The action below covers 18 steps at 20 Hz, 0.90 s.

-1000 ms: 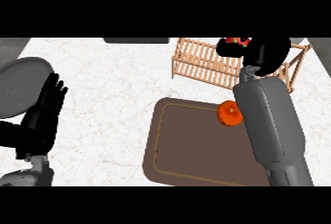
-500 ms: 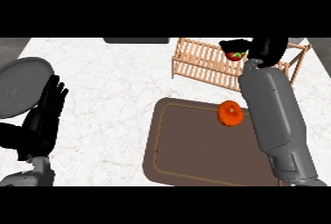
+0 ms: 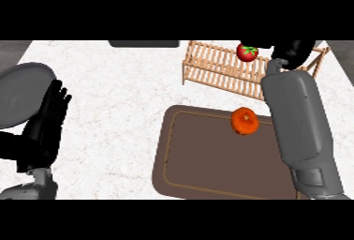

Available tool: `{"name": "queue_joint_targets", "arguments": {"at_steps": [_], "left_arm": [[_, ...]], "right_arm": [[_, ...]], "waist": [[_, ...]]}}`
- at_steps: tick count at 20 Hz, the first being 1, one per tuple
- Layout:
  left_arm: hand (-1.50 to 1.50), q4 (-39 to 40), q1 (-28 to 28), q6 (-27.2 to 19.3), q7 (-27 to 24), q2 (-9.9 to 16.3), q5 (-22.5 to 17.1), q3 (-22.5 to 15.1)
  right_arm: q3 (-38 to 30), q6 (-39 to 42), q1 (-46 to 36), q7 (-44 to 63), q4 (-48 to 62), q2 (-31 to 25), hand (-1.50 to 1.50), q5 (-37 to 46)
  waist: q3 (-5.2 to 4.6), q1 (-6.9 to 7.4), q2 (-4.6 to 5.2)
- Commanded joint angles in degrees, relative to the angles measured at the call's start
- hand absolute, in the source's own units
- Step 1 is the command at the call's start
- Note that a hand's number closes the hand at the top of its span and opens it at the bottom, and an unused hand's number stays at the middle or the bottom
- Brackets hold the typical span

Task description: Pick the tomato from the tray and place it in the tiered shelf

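The tomato [image 3: 247,52], red with a green stalk end, shows at the far side of the scene over the left part of the wooden tiered shelf [image 3: 221,70], just left of the right hand [image 3: 294,50]. That black hand lies at the far right, over the shelf's right part; whether its fingers are curled or straight cannot be told from this view, and they do not visibly wrap the tomato, which shows whole and apart from the hand's dark shape. Whether the tomato rests on the slats or is above them cannot be told.

The right grey forearm [image 3: 298,122] runs from the near right edge up to the shelf, crossing and hiding the right edge of the brown tray [image 3: 200,159]. The tray lies on the pale speckled worktop [image 3: 117,84], near of the shelf. On the tray's far right part sits an orange round fruit [image 3: 245,120], just beside the forearm.

At the left edge the left hand [image 3: 48,122] rests, its fingers straight and pointing away, holding nothing. Just left of it, partly behind it, is a grey round plate [image 3: 21,91]. A dark flat thing [image 3: 143,43] shows at the worktop's far edge, left of the shelf, close beside its left end.
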<state>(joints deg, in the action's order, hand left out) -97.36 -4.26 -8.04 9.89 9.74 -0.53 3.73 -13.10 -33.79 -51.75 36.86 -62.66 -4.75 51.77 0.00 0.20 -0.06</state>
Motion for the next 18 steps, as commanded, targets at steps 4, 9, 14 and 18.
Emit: {"name": "queue_joint_targets", "arguments": {"at_steps": [4,9,14,18], "left_arm": [[0.00,-1.3,-0.5,-2.0,1.7,-1.7,2.2,-1.5],[0.00,-0.1,1.9,-0.9,-1.7,-1.0,1.2,0.5],[0.00,1.7,3.5,1.0,-4.2,-0.3,-0.3,2.1],[0.00,-0.4,-0.5,-1.6,0.5,-1.1,1.8,0.6]], "right_arm": [[0.2,0.9,4.0,10.5,-15.0,-1.9,-1.50,4.5],[-2.2,9.4,12.4,19.6,-32.5,-4.4,-1.50,4.2],[-5.2,17.9,25.2,20.6,-50.8,-7.3,-1.50,-2.6],[-8.5,21.7,36.8,19.4,-62.2,-7.5,-1.50,-10.3]], "waist": [[-0.01,-0.88,-0.29],[-0.04,-1.68,-0.56],[-0.02,-2.03,-0.51],[0.04,-1.82,-0.38]]}}
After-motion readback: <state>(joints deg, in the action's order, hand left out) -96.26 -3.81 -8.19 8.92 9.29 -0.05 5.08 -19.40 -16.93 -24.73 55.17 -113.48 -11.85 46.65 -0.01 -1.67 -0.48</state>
